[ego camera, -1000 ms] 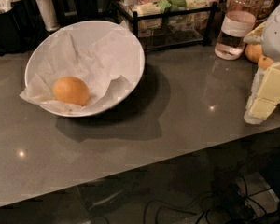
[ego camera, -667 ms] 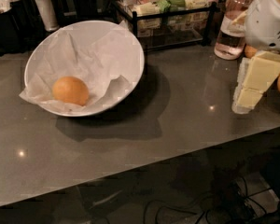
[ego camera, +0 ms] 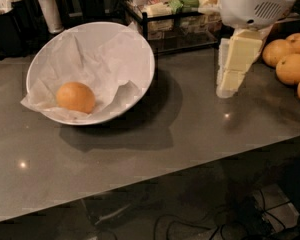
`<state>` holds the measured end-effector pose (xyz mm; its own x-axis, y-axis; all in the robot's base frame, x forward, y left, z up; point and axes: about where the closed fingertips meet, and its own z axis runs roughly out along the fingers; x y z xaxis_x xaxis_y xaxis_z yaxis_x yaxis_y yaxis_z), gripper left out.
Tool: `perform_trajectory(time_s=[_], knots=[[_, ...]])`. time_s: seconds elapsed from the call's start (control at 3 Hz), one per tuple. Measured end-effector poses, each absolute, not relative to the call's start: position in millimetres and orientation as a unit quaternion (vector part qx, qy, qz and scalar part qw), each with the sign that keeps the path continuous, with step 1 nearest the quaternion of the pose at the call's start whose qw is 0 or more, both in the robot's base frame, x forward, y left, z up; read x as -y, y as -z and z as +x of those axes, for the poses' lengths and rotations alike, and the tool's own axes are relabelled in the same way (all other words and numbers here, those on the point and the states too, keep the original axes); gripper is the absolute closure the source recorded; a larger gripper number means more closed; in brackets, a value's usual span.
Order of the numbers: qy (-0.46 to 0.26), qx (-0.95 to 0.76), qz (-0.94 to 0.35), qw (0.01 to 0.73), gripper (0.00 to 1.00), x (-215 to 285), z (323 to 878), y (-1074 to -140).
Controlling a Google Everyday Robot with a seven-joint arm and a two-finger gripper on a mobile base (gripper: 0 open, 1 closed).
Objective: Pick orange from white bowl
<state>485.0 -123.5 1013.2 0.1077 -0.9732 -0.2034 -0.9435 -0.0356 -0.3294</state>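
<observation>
The orange (ego camera: pixel 76 97) lies alone in the left part of the white bowl (ego camera: pixel 140 51), on crumpled white paper. The bowl stands tilted on the grey counter (ego camera: pixel 155 149), at the left of the camera view. My gripper (ego camera: pixel 225 89) hangs from its white housing at the upper right, above the counter. It is well to the right of the bowl, apart from it, and holds nothing that I can see.
A cluster of oranges (ego camera: pixel 292 66) lies at the right edge, just right of the gripper. A black wire rack with packets (ego camera: pixel 175 14) stands behind the bowl. Cups and holders (ego camera: pixel 49 9) stand at the back left. The counter's front edge runs diagonally across the lower frame.
My gripper has moved left, from the right edge toward the bowl. The cluster of oranges now shows at the right. The orange and bowl have not moved.
</observation>
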Motion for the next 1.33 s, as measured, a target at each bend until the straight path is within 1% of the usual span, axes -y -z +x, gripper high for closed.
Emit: perform_trajectory(time_s=[0.33, 0.67, 1.0, 1.33], knots=[[-0.031, -0.597, -0.761, 0.249, 0.0, 78, 504, -1022], [-0.122, -0.532, -0.784, 0.297, 0.0, 28, 515, -1025], [-0.17, -0.495, -0.794, 0.309, 0.0, -19, 523, -1024], [-0.165, -0.481, -0.809, 0.294, 0.0, -68, 526, -1015]])
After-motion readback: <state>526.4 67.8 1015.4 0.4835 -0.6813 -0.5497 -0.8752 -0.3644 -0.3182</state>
